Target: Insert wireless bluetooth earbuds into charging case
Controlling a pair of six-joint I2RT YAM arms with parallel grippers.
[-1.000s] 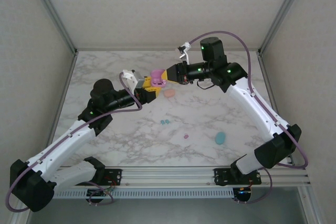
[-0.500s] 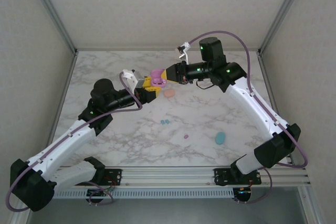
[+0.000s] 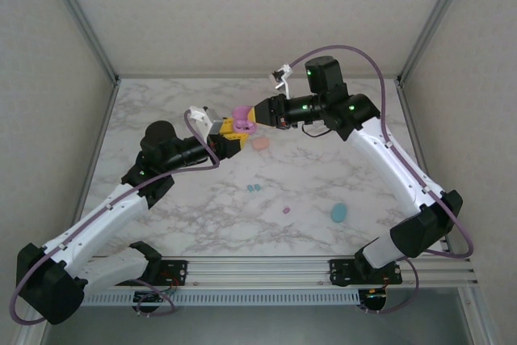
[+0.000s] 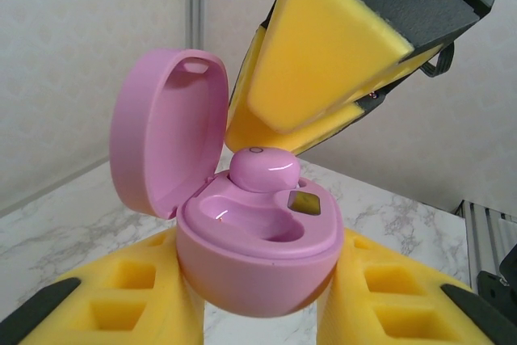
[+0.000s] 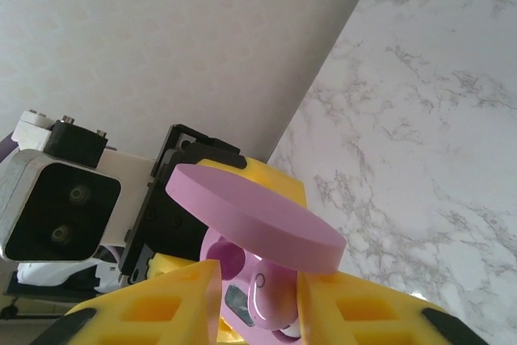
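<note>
My left gripper [image 3: 229, 132] is shut on the base of a pink charging case [image 4: 258, 256], held above the table with its lid [image 4: 166, 131] swung open. A pink earbud [image 4: 262, 169] sits in the far well of the case; the near well is empty. My right gripper [image 3: 250, 122] meets the case from the right. Its yellow fingers [image 4: 323, 46] hang just over the earbud. In the right wrist view the earbud [image 5: 273, 296] lies between the parted fingers of my right gripper [image 5: 258, 300], under the lid [image 5: 250, 216], with a gap on its left side.
On the marble table lie a peach case [image 3: 260, 143], two tiny teal earbuds [image 3: 254, 188], a small pink-purple earbud [image 3: 286, 210] and a teal case [image 3: 338, 213]. Metal frame posts and walls close in the back and sides.
The right gripper's fingers have parted a little around the pink earbud, which stays in the case. Both arms have barely moved.
</note>
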